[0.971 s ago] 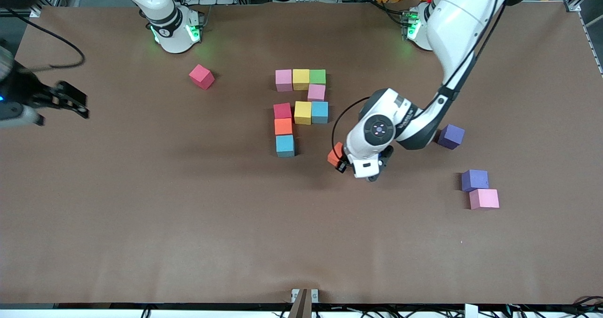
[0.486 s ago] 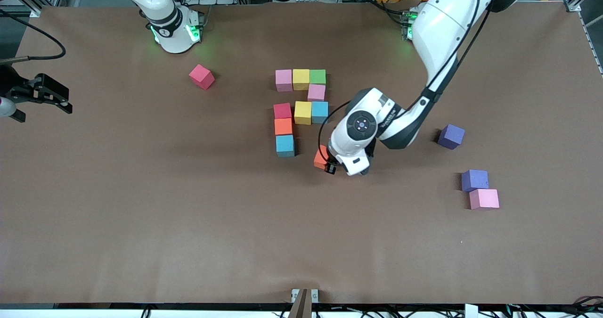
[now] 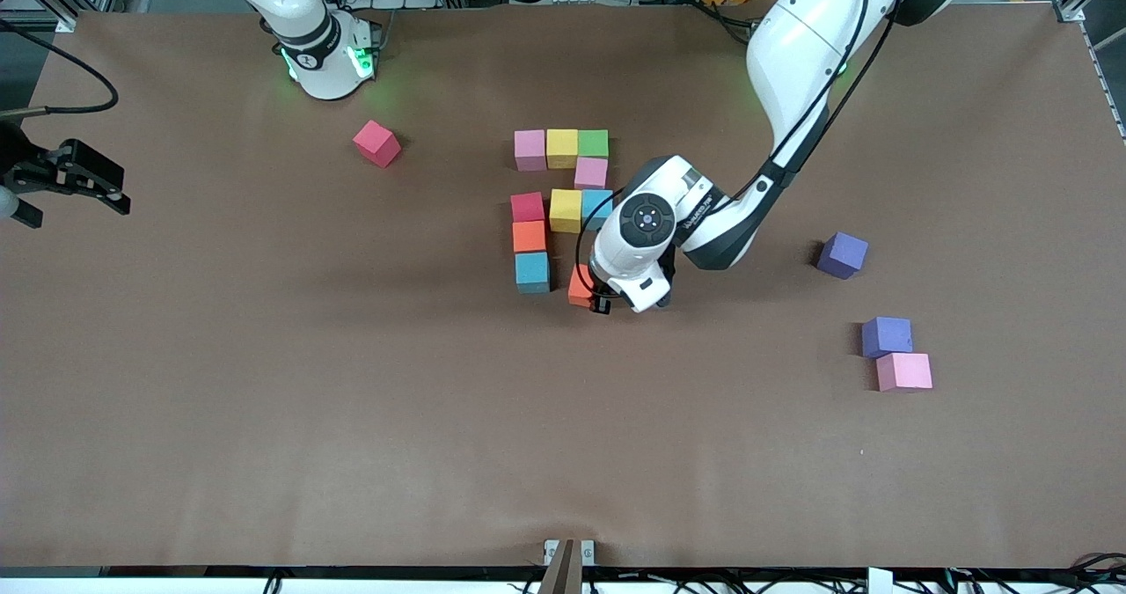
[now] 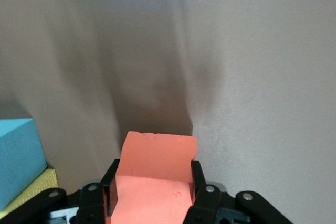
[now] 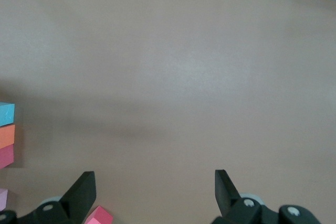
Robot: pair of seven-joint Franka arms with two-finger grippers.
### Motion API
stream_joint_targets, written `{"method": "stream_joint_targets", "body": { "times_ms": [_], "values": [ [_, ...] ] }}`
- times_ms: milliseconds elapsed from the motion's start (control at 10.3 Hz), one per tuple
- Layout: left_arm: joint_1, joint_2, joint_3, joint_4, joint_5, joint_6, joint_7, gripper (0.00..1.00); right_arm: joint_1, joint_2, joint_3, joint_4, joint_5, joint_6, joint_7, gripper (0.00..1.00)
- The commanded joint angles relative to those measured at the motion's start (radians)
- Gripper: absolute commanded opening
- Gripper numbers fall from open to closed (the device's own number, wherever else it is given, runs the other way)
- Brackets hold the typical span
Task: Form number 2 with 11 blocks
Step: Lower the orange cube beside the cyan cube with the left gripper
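Observation:
The partial number 2 lies mid-table: a pink block (image 3: 530, 150), a yellow block (image 3: 562, 148) and a green block (image 3: 593, 143) form its farthest row. A second pink block (image 3: 591, 172) sits under the green one. Then come red (image 3: 527, 207), yellow (image 3: 566, 210) and a half-hidden light blue block (image 3: 598, 203), then orange (image 3: 529, 237) and light blue (image 3: 532, 272). My left gripper (image 3: 591, 298) is shut on another orange block (image 3: 577, 284) (image 4: 155, 177), low beside that nearest light blue block (image 4: 16, 156). My right gripper (image 3: 110, 187) (image 5: 155, 192) waits open with nothing between its fingers, over the table edge at the right arm's end.
A loose red block (image 3: 376, 143) (image 5: 100, 217) lies toward the right arm's base. Toward the left arm's end lie a purple block (image 3: 842, 254), a second purple block (image 3: 886, 336) and a pink block (image 3: 903, 371) touching it.
My left gripper has carried the orange block toward the figure, from open table to right beside the nearest light blue block. My right gripper drew back toward the table edge, then held still.

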Motion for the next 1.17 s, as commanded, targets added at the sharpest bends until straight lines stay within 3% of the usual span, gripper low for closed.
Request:
{"method": "stream_joint_targets", "body": {
  "times_ms": [0,291,1068],
  "values": [
    [-0.021,0.01,0.017,0.019,-0.005,0.006,-0.069,0.2,-0.006,0.005,-0.002,0.019,0.004,-0.01,0.014,1.0],
    [-0.084,0.018,0.057,0.02,-0.005,0.017,-0.119,0.2,-0.009,0.01,-0.001,0.011,0.005,-0.012,0.014,1.0],
    [-0.1,0.01,0.056,0.022,-0.013,0.023,-0.171,0.2,-0.009,0.025,-0.001,0.006,0.004,-0.018,0.013,1.0]
  ]
}}
